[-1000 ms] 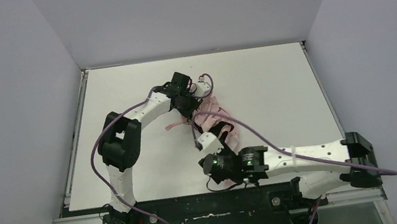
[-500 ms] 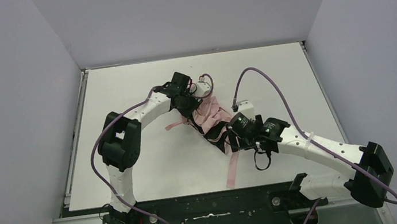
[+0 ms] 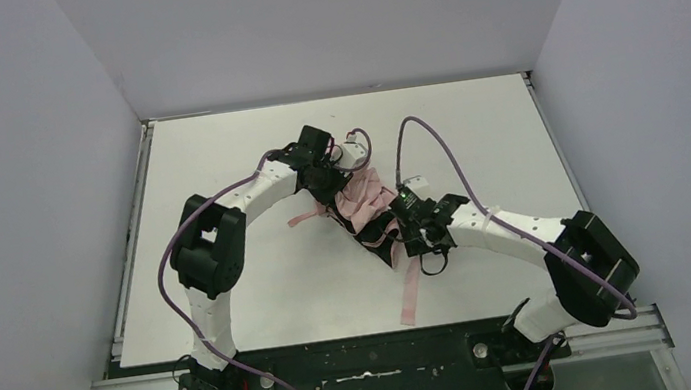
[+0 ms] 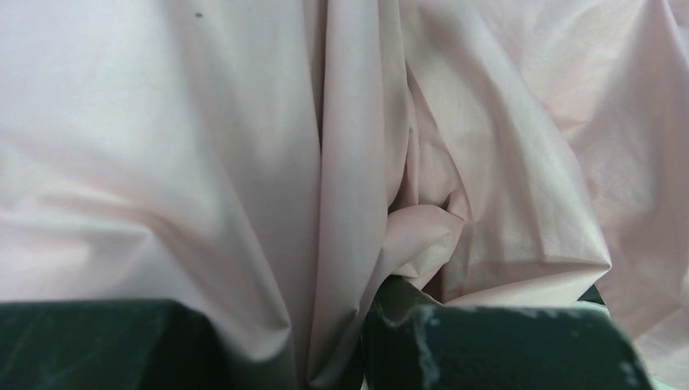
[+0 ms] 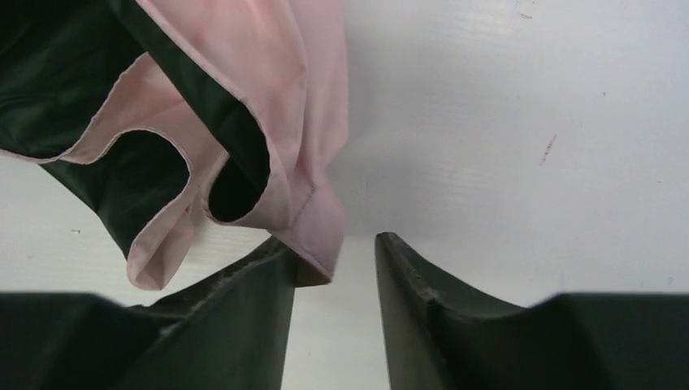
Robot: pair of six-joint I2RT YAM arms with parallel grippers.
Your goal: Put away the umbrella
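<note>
I'm mid-gather: my left tool (image 4: 292, 341) is clamped on the umbrella (image 3: 368, 198), which lies crumpled near the middle of the counter (image 3: 473, 118). My right tool (image 5: 340, 260) stands apart just beside its loose edge. Next, I judge, it must pinch that fold.

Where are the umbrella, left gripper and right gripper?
umbrella (image 3: 367, 195), top view, on the bunched pink canopy.
left gripper (image 4: 329, 325), left wrist view, between fingertips pinching the fabric.
right gripper (image 5: 335, 253), right wrist view, in the gap between the parted fingertips.
</note>
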